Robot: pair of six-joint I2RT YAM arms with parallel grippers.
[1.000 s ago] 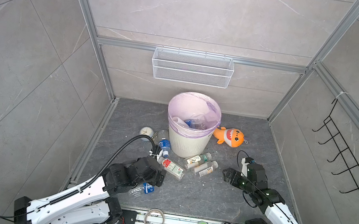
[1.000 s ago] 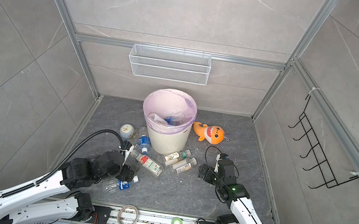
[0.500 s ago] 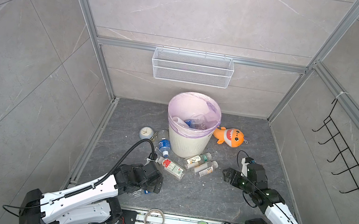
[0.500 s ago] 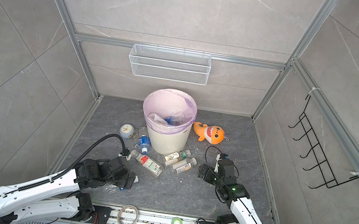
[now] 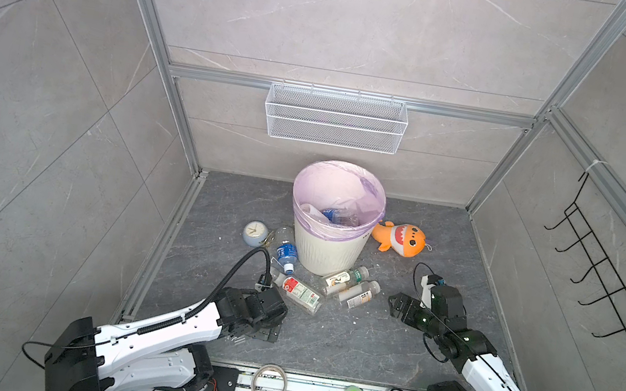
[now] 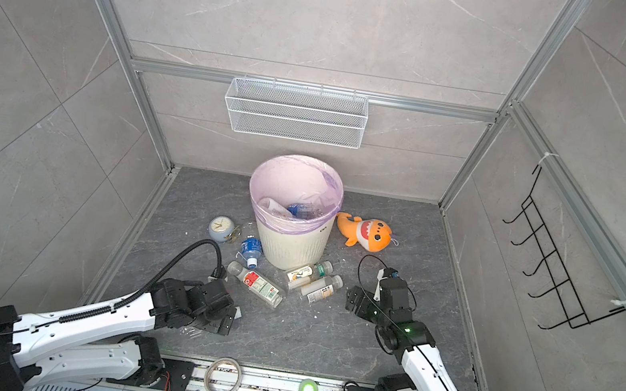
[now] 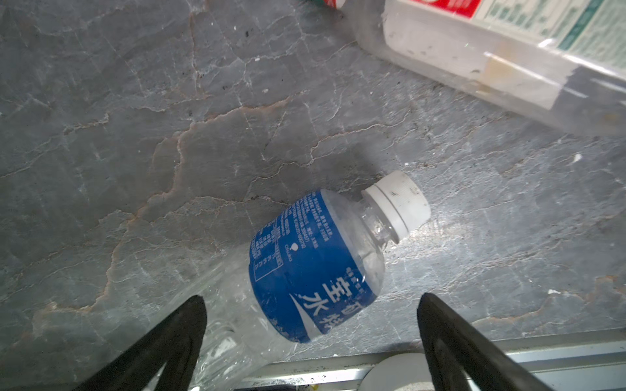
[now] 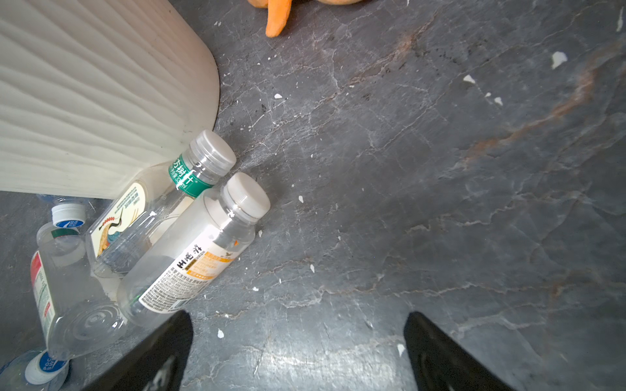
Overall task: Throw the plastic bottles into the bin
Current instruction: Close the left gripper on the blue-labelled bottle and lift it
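Dark grey veined floor (image 5: 343, 348) under pale tiled walls, with the bin (image 5: 326, 249) upright towards the back and a few plastic bottles (image 5: 339, 217) lying inside it. Step in hand, by the look of it: picking up the blue-label bottle (image 7: 315, 267), capped, on its side near the front rail (image 5: 316, 388) and well short of the bin. On the left gripper (image 7: 310, 299), jaws spread wide around nothing gripped, fingers (image 7: 176, 331) standing either side of the bottle's lower body. To do it well: lower to bracket the labelled belly rather than the sloping shoulder or the crumpled clear base; close gently, against likely buckling of the thin plastic; keep clear of the red-and-white bottle (image 7: 508, 57) just beyond; lift above the rim before letting go. Left arm stretched low and forward from the rail, wrist tipped down at the floor. On the right gripper (image 8: 298, 316), jaws likewise wide and empty, low beside two bottles (image 8: 189, 250) at the bin's foot, arm bent at the elbow.
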